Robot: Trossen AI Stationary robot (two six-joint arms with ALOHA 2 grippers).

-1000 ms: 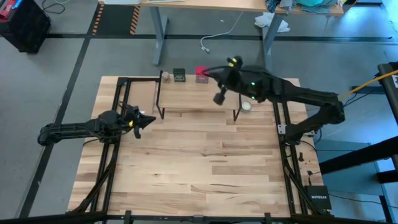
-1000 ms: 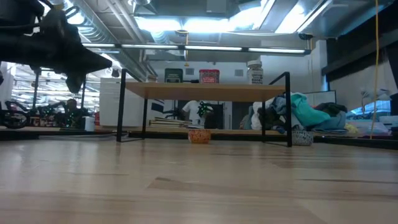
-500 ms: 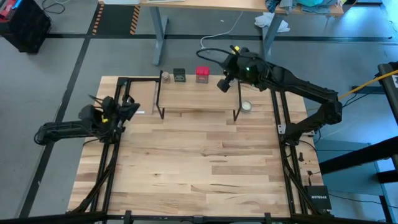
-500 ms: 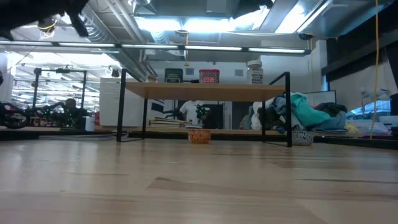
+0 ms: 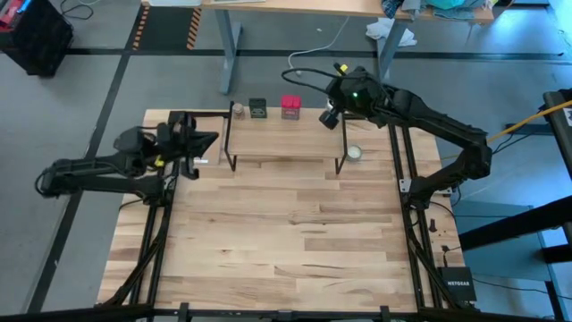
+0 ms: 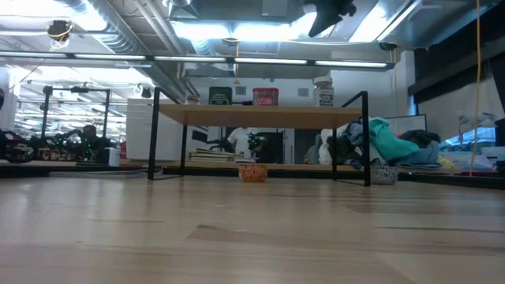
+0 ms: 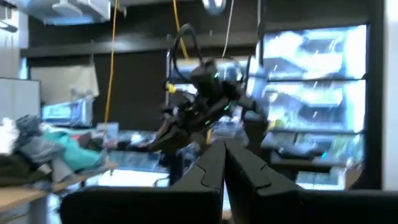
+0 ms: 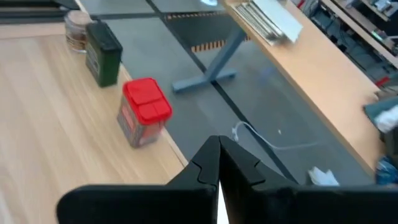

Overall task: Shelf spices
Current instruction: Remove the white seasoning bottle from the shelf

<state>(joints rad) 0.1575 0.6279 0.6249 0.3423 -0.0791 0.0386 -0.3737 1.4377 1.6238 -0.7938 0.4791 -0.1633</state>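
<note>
- The bench (image 5: 295,233) carries no spice container on its planks, as far as the high view shows; everything of the task is up on the shelf
- The shelf (image 5: 286,136) stands at the bench's far edge, and its back edge holds the row of spices, so the loading looks finished
- The right claw (image 5: 329,116) hovers above the shelf's end nearest the right arm, fingers pressed together and gripping nothing; its wrist view shows them closed over the floor behind the shelf
- The left claw (image 5: 201,148) sits just beside the shelf's opposite end, raised off the bench, also closed and empty
- The red square box (image 5: 290,107) stands upright near the middle of the shelf's back edge
- The dark square tin (image 5: 257,108) stands next to it, toward the left arm's end of the shelf
- The clear white-lidded jar (image 6: 323,92) stands on the shelf top near the right arm's end, below the right claw and apart from it; from above the claw hides it
- The tan-grey round jar (image 5: 239,110) stands at the shelf's corner beyond the tin
- A short grey speckled cup stands on the bench just outside the shelf's legs at the right arm's end; it is not a spice
- Judging from this, all four spices are placed and only withdrawing both arms is left
</note>
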